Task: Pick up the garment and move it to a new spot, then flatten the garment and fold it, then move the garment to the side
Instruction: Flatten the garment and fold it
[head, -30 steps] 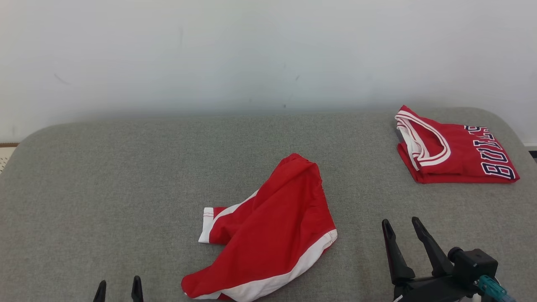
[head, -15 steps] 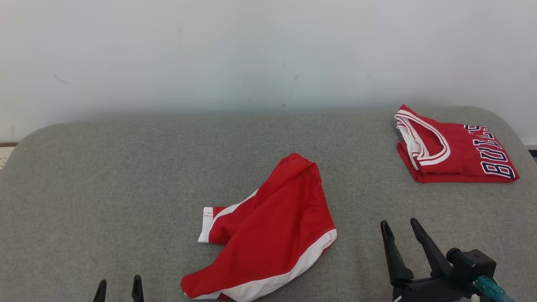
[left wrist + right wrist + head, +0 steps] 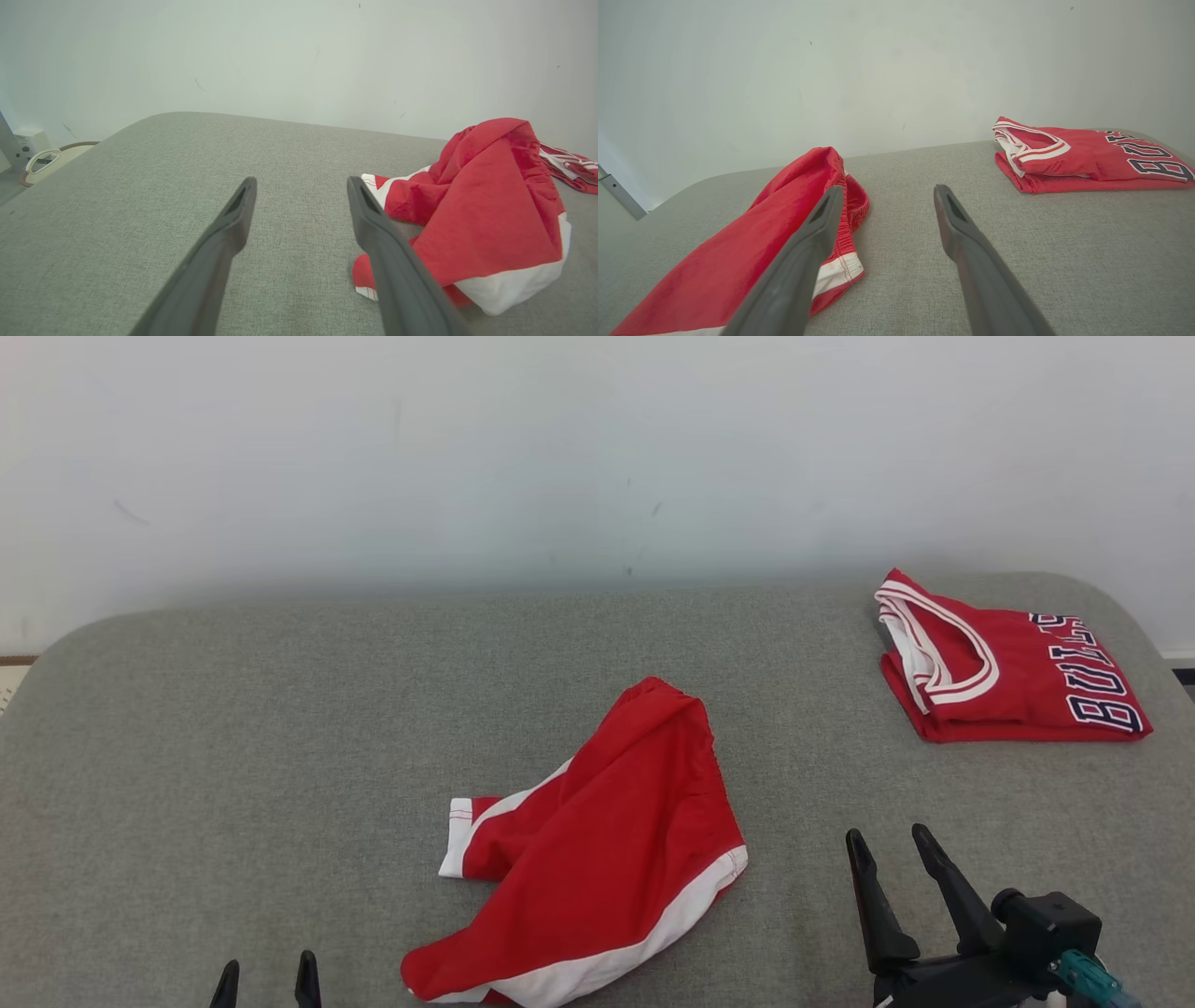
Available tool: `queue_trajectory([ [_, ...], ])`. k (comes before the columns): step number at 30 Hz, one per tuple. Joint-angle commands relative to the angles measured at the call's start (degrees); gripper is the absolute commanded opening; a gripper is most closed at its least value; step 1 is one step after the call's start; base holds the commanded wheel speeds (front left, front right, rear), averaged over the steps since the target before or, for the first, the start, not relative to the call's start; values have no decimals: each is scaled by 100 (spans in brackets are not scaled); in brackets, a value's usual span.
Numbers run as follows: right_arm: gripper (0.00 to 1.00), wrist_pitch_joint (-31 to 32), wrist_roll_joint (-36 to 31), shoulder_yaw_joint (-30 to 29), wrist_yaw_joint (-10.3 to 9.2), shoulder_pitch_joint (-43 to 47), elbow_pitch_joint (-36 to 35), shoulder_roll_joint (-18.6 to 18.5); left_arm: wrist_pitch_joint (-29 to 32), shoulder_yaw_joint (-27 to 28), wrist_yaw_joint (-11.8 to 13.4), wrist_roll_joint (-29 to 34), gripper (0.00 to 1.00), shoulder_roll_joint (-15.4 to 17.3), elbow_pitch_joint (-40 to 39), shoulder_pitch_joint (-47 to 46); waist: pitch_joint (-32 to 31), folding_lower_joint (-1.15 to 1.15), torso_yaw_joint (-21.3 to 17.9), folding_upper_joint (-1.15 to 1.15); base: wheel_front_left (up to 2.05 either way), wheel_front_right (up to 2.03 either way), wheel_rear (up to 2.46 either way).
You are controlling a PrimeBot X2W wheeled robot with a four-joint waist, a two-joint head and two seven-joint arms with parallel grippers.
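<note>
A: In the head view, where are the red shorts (image 3: 597, 859)?
B: They lie crumpled on the grey bench (image 3: 233, 728), about in its middle, and nothing holds them. Their long axis runs diagonally, from a near-left corner up to the gathered waistband at the far right. The left end effector (image 3: 267, 963) is near-left of the shorts, and the right end effector (image 3: 887, 833) is to their right. A folded red jersey (image 3: 1013, 663) lies well apart from the shorts, far to the right.
A: And the left wrist view?
B: The two fingers (image 3: 233, 219) stand wide apart, with nothing between them. The shorts are to the right in that view, and their near corner is just beside the right finger.
A: The right wrist view?
B: It is almost a mirror. The jaws are wide and empty, and the shorts are to the left, with the white-banded hem close by the left finger.
A: Which arm is nearer?
B: I judge that neither is clearly nearer, because the shorts lie between both. I think the pick-up is not yet begun. Each arm must reach inward, the left toward the near corner and the right toward the hem.
</note>
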Motion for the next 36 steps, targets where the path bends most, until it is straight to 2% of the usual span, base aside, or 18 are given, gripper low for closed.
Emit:
queue_trajectory([
  [1,100,-13,33,9,0,-20,3,-22,-25,-5,28,-16,100,24,20,8,0,0,3,0,0,0,0],
  [9,100,157,214,290,0,-122,415,-138,212,-263,-325,-296,100,3,353,104,59,0,32,0,0,0,0],
  [10,100,195,281,470,0,-240,629,-212,248,-415,-469,-362,100,-47,604,78,91,0,48,0,0,0,0],
  [24,100,265,707,1654,0,-1312,1876,-646,40,-919,-1110,-387,100,-116,2364,-826,324,0,69,0,0,0,0],
  [36,100,146,1048,2354,0,-2104,2706,-685,-117,-1241,-1318,-214,100,-188,3151,-1671,618,0,13,0,0,0,0],
])
